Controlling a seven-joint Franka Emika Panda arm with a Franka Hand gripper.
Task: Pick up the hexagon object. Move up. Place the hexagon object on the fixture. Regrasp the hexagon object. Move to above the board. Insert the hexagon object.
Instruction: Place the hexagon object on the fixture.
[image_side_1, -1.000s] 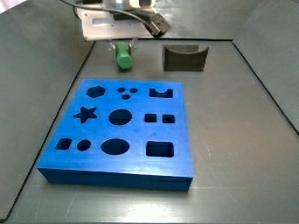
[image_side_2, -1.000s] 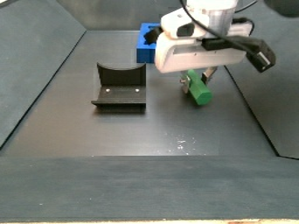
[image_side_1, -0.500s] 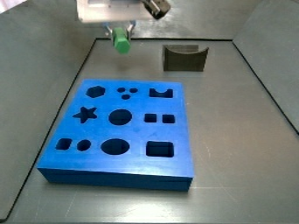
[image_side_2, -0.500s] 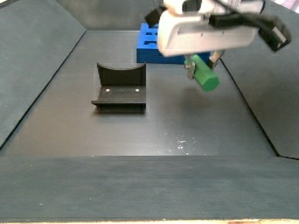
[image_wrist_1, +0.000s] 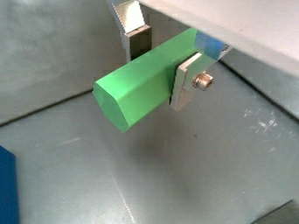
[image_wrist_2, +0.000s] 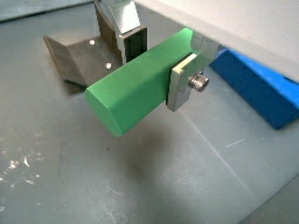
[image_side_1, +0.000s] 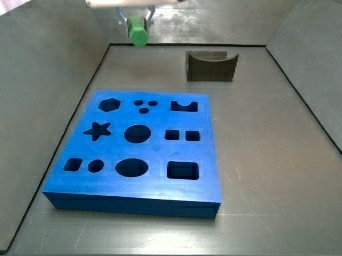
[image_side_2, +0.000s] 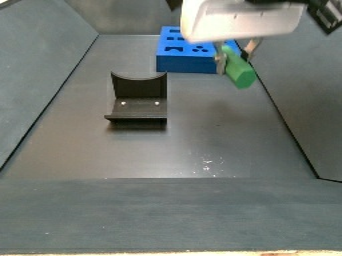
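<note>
My gripper (image_wrist_1: 158, 61) is shut on the hexagon object (image_wrist_1: 146, 80), a bright green prism bar clamped near one end between the silver fingers (image_wrist_2: 183, 83). It hangs well above the floor. In one side view the bar (image_side_1: 136, 32) (image_side_2: 239, 70) is high near the frame's upper edge, with only the gripper's lowest part showing. The dark fixture (image_side_1: 211, 66) stands on the floor to the side of the bar; it also shows in a wrist view (image_wrist_2: 76, 56) and in a side view (image_side_2: 136, 99). The blue board (image_side_1: 138, 149) lies flat on the floor, its holes dark.
The workspace is a dark floor with grey walls (image_side_1: 54, 60) around it. The board's corner shows in a wrist view (image_wrist_2: 263, 86) and its far end in a side view (image_side_2: 185, 48).
The gripper has risen with the green bar shut in it, from just above the floor to high up. The fixture and board have not moved.
</note>
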